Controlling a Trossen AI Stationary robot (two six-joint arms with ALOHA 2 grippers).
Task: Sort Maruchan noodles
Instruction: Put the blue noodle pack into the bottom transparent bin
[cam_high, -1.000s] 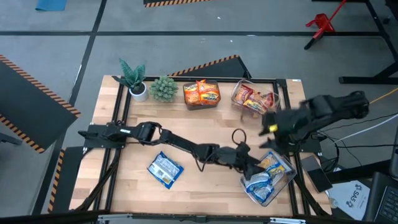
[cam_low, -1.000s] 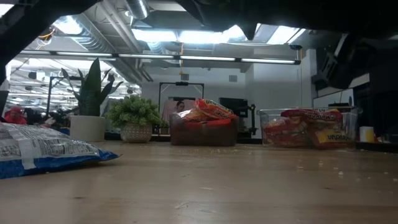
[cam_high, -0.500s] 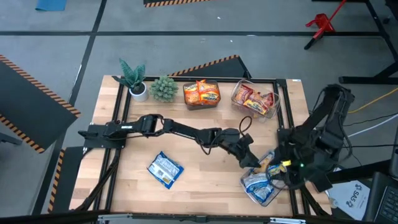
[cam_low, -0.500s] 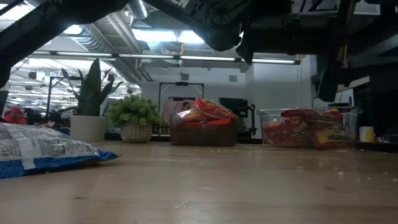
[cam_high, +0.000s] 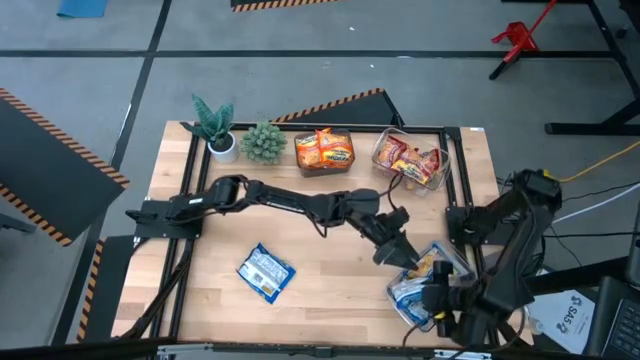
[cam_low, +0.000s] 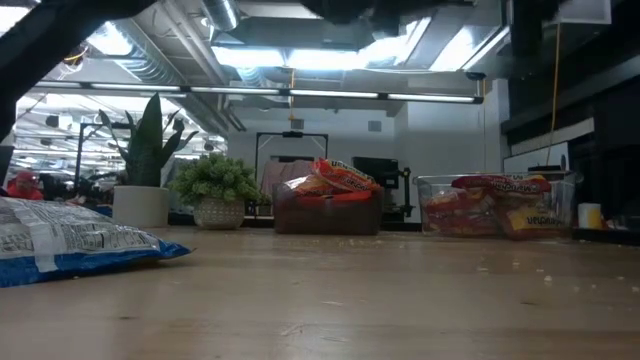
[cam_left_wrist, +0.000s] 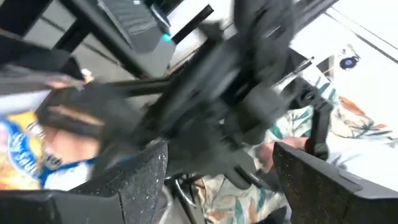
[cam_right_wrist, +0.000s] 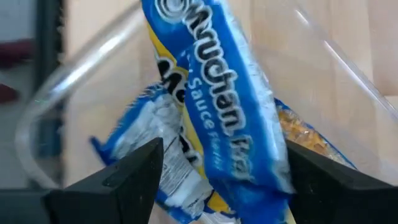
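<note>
The Maruchan noodles lie sorted by colour. Orange packets fill a clear bin (cam_high: 325, 150) at the far edge, and red-brown ones fill the bin (cam_high: 408, 160) to its right. Blue-and-white packets (cam_high: 418, 292) sit in a clear bin (cam_high: 464, 264) at the near right. One blue packet (cam_high: 265, 272) lies flat on the table at the near left. My left gripper (cam_high: 392, 252) hangs open and empty just beyond that bin's far-left corner. My right gripper (cam_high: 440, 298) is open above the bin, pointing down at a blue packet (cam_right_wrist: 217, 106) standing on edge inside it.
Two small potted plants (cam_high: 215, 128) (cam_high: 265, 142) stand at the far left. The middle of the wooden table (cam_high: 320, 285) shows bare wood. My two arms are close together over the near-right bin.
My right arm has swung from the table's right edge toward the near edge and come down over the bin of blue packets. My left gripper has risen from that bin and drawn back a little toward the far left, turning from a downward tilt to level. Both stay open.
</note>
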